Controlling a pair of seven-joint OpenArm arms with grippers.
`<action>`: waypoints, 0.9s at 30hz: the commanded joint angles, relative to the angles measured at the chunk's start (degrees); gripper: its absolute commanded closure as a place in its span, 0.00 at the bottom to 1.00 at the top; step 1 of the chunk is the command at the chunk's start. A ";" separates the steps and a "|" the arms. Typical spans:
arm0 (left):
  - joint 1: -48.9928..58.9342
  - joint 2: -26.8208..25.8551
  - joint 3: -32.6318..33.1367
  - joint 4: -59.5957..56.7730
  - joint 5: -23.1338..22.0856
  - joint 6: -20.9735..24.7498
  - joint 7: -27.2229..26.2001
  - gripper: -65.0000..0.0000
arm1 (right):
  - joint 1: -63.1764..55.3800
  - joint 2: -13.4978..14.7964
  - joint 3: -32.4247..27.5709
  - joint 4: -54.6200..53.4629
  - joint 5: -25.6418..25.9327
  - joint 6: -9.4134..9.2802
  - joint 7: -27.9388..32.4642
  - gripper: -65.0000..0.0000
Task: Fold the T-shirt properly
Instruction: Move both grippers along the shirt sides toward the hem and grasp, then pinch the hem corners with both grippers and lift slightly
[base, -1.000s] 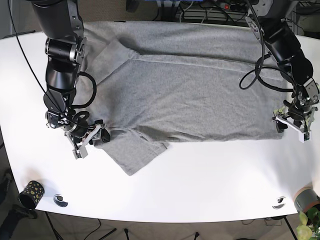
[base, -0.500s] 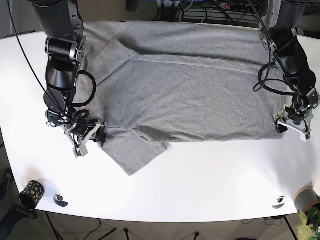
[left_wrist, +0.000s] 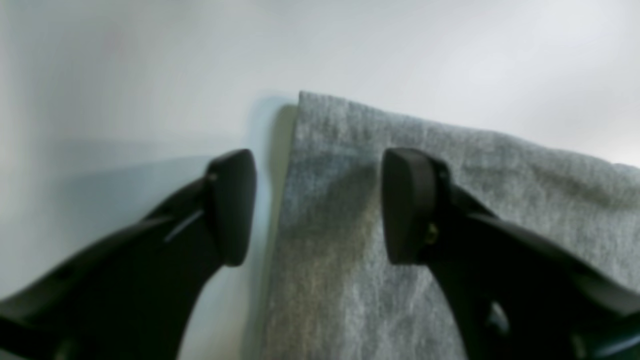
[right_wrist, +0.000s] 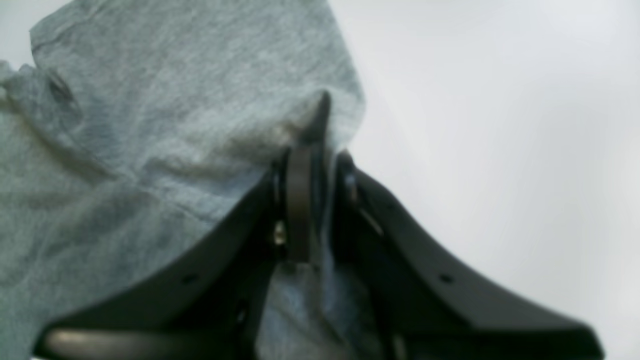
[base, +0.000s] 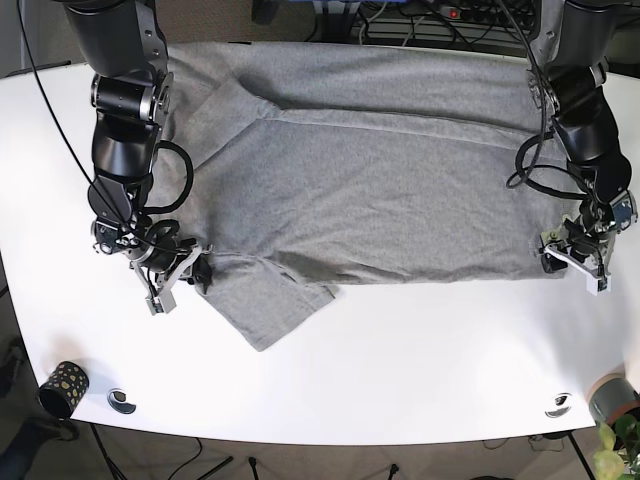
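A grey T-shirt (base: 380, 190) lies spread flat on the white table (base: 420, 370), one sleeve sticking out at the front left. At the shirt's right front corner (left_wrist: 500, 175) my left gripper (base: 574, 259) (left_wrist: 317, 205) is open. It straddles the cloth's edge, one finger (left_wrist: 232, 205) over bare table and the other over the fabric. At the left front sleeve my right gripper (base: 188, 272) (right_wrist: 320, 165) is shut on a pinch of the grey cloth (right_wrist: 150, 125), which bunches up between its fingers.
A black dotted cup (base: 62, 386) and a small round object (base: 121, 401) sit near the front left edge. Another small round object (base: 558, 405) and a grey can (base: 611, 397) are at the front right. Cables run along the back edge.
My left gripper has slid inward and lower onto the shirt's right corner. My right gripper has shut on the sleeve edge, having been open a second ago.
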 joint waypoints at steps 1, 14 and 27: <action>-1.34 0.30 0.25 0.35 -0.18 -0.96 0.76 0.51 | 1.54 0.58 0.09 0.64 0.24 0.34 -0.07 0.90; -1.96 1.71 4.21 0.35 -0.18 -1.40 0.58 0.65 | 1.54 0.58 0.09 0.64 0.33 0.34 -0.07 0.90; -1.78 1.71 3.68 4.05 -0.44 -1.66 -1.44 1.00 | 1.63 0.58 0.18 6.71 0.33 0.34 -2.70 0.91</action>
